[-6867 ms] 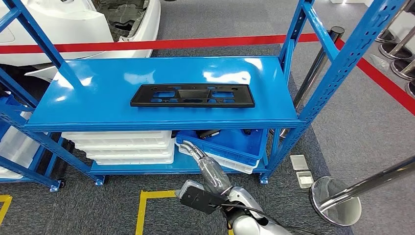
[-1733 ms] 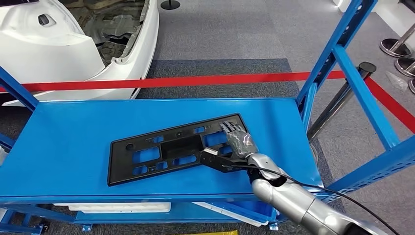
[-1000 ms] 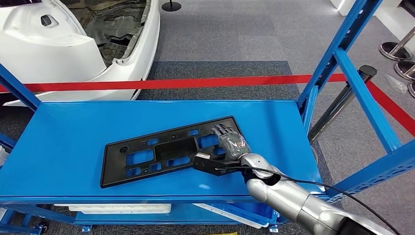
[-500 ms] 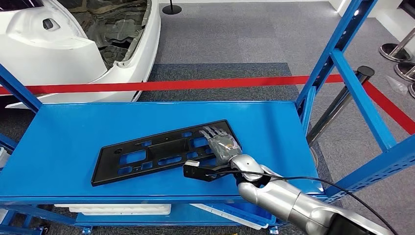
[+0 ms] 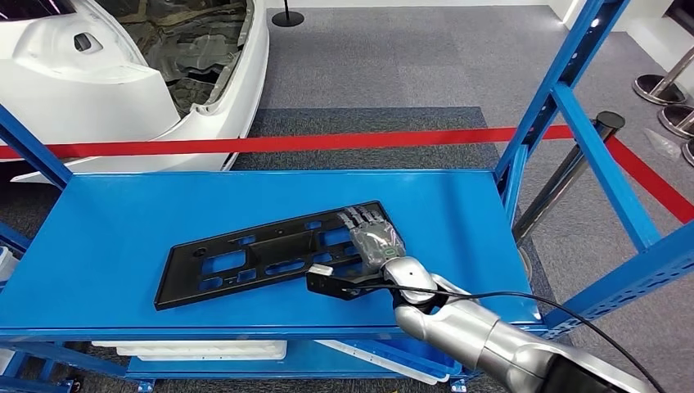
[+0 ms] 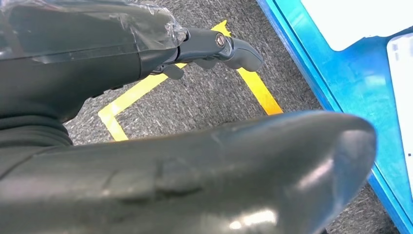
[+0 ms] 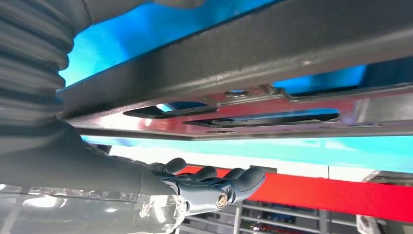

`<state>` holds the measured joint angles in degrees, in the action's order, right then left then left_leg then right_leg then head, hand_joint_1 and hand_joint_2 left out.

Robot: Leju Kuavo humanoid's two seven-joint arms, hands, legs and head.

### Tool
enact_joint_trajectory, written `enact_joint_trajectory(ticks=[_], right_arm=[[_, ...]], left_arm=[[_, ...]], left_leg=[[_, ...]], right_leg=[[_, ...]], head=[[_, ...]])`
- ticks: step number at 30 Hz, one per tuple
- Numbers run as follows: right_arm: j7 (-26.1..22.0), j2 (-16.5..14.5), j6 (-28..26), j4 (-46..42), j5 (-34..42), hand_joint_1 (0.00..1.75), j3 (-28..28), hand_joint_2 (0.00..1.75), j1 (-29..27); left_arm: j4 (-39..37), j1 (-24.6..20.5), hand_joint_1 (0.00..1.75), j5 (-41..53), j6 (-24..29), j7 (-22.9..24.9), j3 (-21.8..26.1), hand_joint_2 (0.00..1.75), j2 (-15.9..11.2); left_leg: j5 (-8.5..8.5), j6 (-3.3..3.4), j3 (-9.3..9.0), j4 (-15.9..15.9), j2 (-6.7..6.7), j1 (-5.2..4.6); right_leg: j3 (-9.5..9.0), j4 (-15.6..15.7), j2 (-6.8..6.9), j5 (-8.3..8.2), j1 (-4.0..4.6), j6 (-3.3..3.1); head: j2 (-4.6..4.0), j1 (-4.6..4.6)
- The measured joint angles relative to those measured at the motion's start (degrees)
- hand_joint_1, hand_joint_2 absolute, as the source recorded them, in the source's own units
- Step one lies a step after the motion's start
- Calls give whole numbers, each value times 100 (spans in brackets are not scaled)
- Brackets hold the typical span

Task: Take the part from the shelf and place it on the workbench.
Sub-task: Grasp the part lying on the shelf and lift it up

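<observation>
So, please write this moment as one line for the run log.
stage: pickup at shelf | right hand: just above right end of black part | part: on blue shelf | left hand: holds nothing, near floor

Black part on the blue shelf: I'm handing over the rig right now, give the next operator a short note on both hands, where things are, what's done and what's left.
Right hand: is just above the right end of the black part, fingers spread flat over it; a closed grasp is not visible.
Left hand: hangs low over grey carpet and yellow floor tape, holding nothing, fingers apart.
Part: flat on the blue shelf, turned at an angle, near the front edge.
Done: right hand reached the part.
Left: get a firm hold, lift the part off the shelf, carry it to the workbench and set it down.
</observation>
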<state>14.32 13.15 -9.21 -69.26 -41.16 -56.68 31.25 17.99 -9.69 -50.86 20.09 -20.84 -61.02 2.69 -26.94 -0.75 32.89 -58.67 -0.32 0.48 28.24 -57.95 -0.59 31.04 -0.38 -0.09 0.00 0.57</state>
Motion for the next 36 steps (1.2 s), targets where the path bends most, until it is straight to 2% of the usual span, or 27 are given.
enact_joint_trajectory(ticks=[2,4,5,18,28,36], right_arm=[[63,-5,-131,62,-15,133,-2,175,-21],[106,-6,-257,92,-19,171,-2,175,-61],[119,-5,-309,98,-25,175,-2,175,-82],[170,54,-879,106,-116,175,40,175,-170],[195,107,-1029,91,-211,175,155,175,-306],[448,264,-1401,-239,-631,175,362,175,-530]], left_arm=[[0,2,0,-7,9,-3,0,0,0],[0,2,0,-10,24,-3,0,0,0],[0,2,0,-11,31,-3,0,0,0],[0,4,0,-13,85,1,0,0,0],[0,14,0,-27,101,1,0,0,0],[0,49,0,-68,149,1,0,0,0]], left_leg=[[0,0,-3,0,0,0],[-1,1,-2,0,0,0],[-1,1,-2,0,0,0],[-8,4,0,1,-3,2],[-10,3,-2,3,-4,4],[-10,4,6,2,-5,2]], right_leg=[[-4,2,0,0,0,0],[-4,2,0,0,0,1],[-4,2,0,0,0,1],[-7,13,1,10,-1,5],[-19,26,2,11,-1,5],[-18,36,3,7,-1,10]], head=[[0,0],[0,-1],[0,-1],[0,-3],[0,-3],[0,-2]])
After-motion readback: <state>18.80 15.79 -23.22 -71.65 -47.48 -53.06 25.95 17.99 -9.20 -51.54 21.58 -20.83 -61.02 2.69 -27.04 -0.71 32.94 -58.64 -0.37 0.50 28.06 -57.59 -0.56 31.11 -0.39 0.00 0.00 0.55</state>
